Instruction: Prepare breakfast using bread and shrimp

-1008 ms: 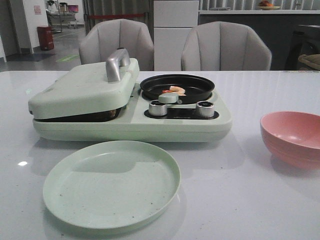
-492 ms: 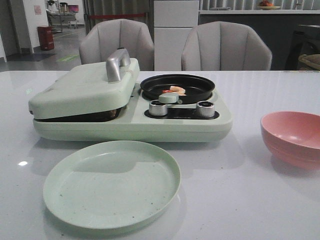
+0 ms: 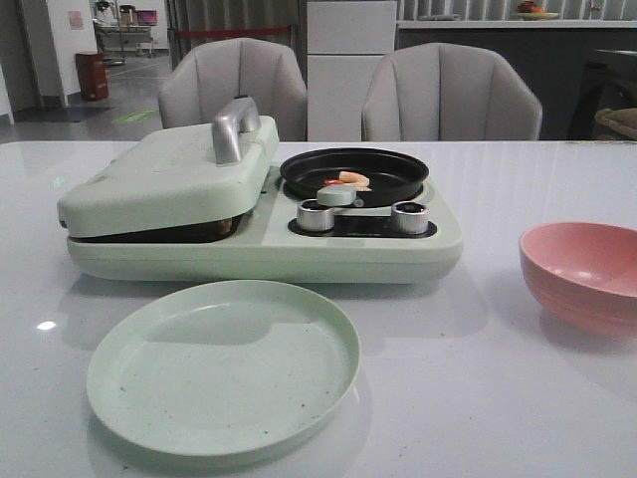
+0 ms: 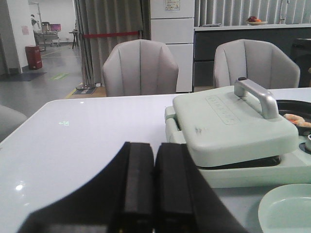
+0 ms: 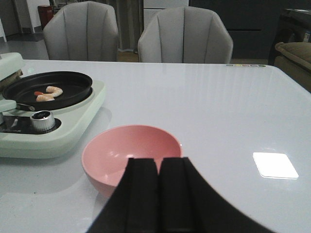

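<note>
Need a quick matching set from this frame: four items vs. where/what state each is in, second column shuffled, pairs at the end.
Items:
1. shrimp
2. pink bowl
3. green plate
4. press lid

States:
A. lowered, metal handle on top
B. bare, in front of the cooker
C. in the black pan
D. on the table, right of the cooker

Pairs: 1-C, 2-D, 3-B, 4-A
</note>
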Action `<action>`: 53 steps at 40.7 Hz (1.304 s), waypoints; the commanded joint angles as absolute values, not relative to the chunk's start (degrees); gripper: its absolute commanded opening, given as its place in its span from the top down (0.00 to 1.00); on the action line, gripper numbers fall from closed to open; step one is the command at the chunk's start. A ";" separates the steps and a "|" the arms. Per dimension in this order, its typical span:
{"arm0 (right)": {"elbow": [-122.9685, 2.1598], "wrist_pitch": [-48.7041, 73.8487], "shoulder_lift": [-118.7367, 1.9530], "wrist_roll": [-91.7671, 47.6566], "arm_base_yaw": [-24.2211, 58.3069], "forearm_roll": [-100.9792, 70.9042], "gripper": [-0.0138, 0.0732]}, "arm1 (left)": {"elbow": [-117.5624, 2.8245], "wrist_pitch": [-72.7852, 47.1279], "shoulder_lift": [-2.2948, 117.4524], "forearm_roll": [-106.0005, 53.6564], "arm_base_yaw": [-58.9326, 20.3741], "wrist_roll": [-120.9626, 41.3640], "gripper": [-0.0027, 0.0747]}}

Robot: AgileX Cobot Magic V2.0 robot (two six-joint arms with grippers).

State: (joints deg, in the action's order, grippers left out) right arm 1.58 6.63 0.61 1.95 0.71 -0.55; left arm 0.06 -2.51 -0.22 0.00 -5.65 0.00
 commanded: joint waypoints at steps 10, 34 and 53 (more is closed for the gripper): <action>0.63 0.33 1.87 -1.30 -3.09 -2.68 0.80 | 1.78 2.54 -1.23 0.00 -6.12 0.39 0.84; 0.63 -1.59 1.91 -1.30 -1.66 -2.58 0.80 | 1.78 2.54 -1.23 0.00 -6.12 0.39 0.84; 0.63 -0.33 1.91 -1.30 -1.66 -2.46 0.80 | 1.78 2.54 -1.23 0.00 -6.12 0.39 0.84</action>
